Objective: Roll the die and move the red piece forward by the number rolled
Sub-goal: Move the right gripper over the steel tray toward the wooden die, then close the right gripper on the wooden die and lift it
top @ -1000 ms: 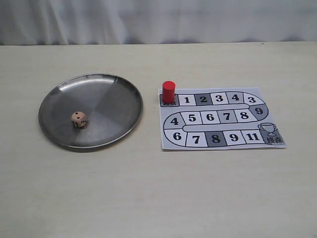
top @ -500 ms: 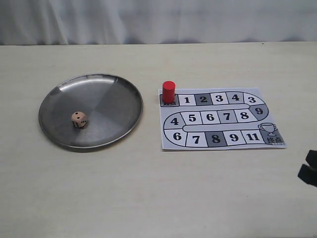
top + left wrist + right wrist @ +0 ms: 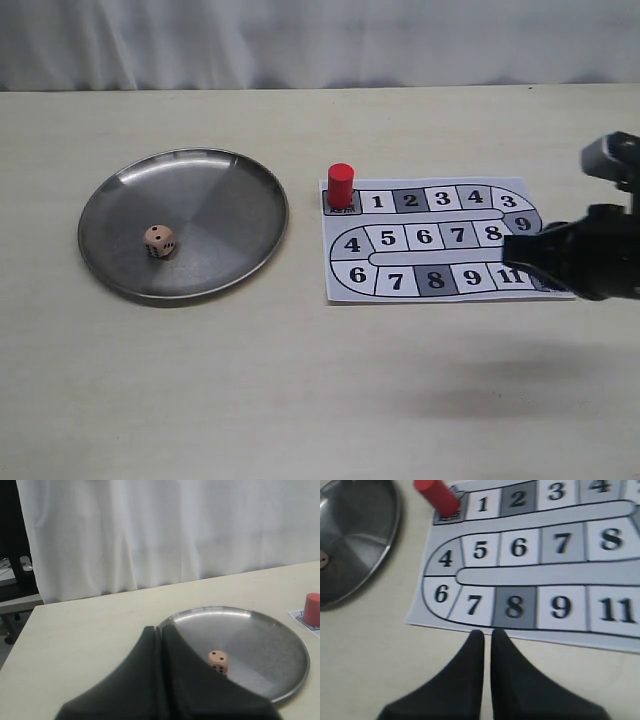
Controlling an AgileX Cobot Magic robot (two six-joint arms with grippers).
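1. Nearest: R gripper (image 3: 510,250) is hovering over the near right corner of the game board (image 3: 432,233), by sq. 11 and the trophy sq. Its fingers are sitting all but together w/ a hairline gap, gripping nothing.
2. The die (image 3: 159,241) is lying in the steel plate (image 3: 225,190) on the left half of the table (image 3: 300,400), toward the plate's near-left side. It's well apart from the R gripper.
3. The red piece (image 3: 341,185) is standing upright on the start sq. at the board's far left corner, just beside sq. 1, w/ nothing touching it.
4. Farthest: a pale curtain (image 3: 300,40) is hanging behind the table's far edge.
5. Progress, as a judgement: the piece move isn't done, since the piece is sitting on start. Can't tell whether the die is already rolled. The R gripper is over the board, not the plate, but that doesn't settle whether the die or the piece is next. Left to do: roll the die if that's not done, read the pips, grip the piece, carry it along the track.
6. L wrist view alone is showing the L gripper (image 3: 160,630): fingers pressed together, empty, w/ the die off to their right. It's also showing what looks like 2 pips on the die's top, too small to read in the ext. view.
7. R wrist view is giving the board numbers large and that finger gap. It's catching only a sliver of the die.
8. Ext. view alone is giving the whole layout. The L gripper isn't appearing in it.
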